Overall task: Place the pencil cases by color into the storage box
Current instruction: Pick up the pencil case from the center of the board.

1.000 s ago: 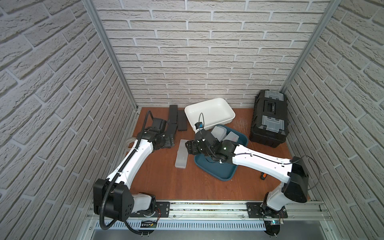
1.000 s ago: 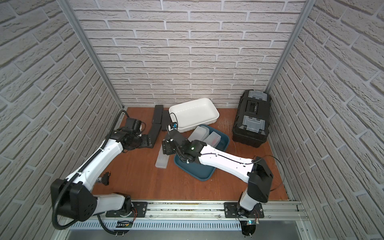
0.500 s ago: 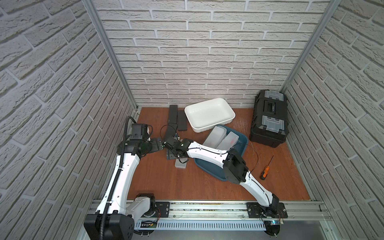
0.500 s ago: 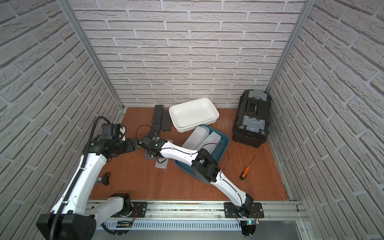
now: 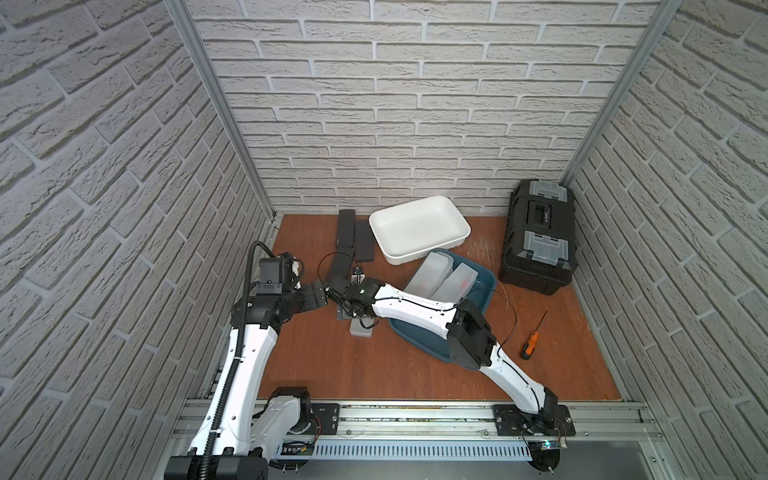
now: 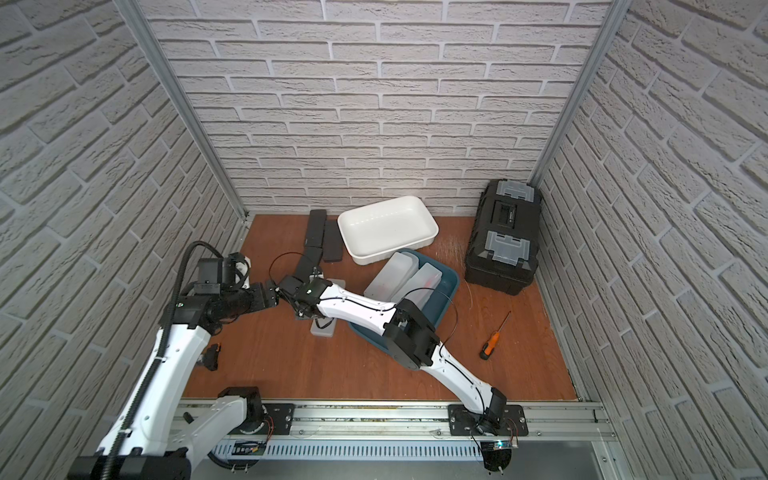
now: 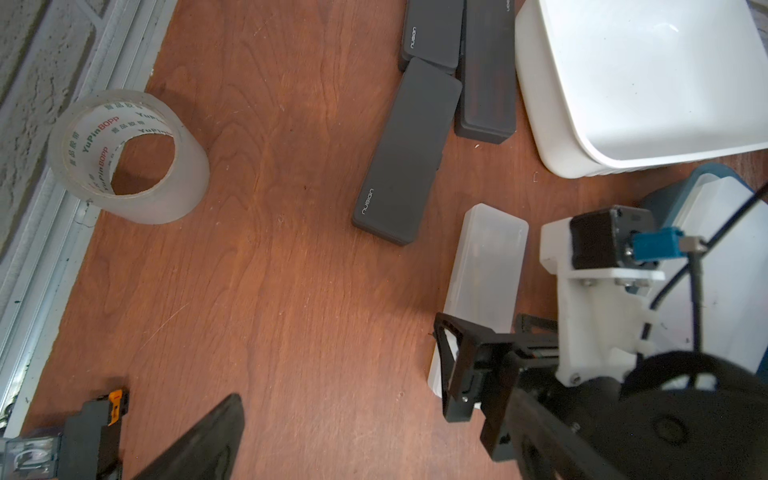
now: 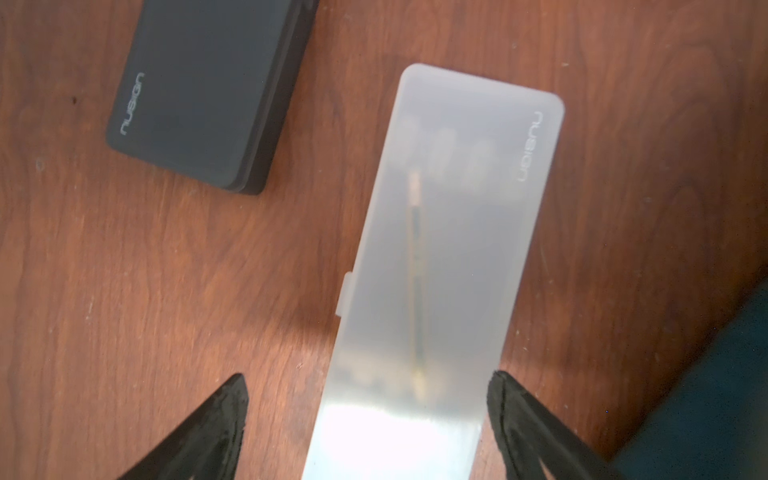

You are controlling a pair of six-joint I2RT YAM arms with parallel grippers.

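Wooden table (image 8: 124, 270) bears frosted case (image 8: 449, 249) between right pincer (image 8: 368, 376).

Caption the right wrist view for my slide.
Right gripper open astride a frosted pencil case on the table, black case lying nearby.

bare wood (image 8: 124, 270) flanks the frosted case (image 8: 449, 249); a black case (image 8: 199, 91) and blue bin (image 8: 723, 399) stand near.
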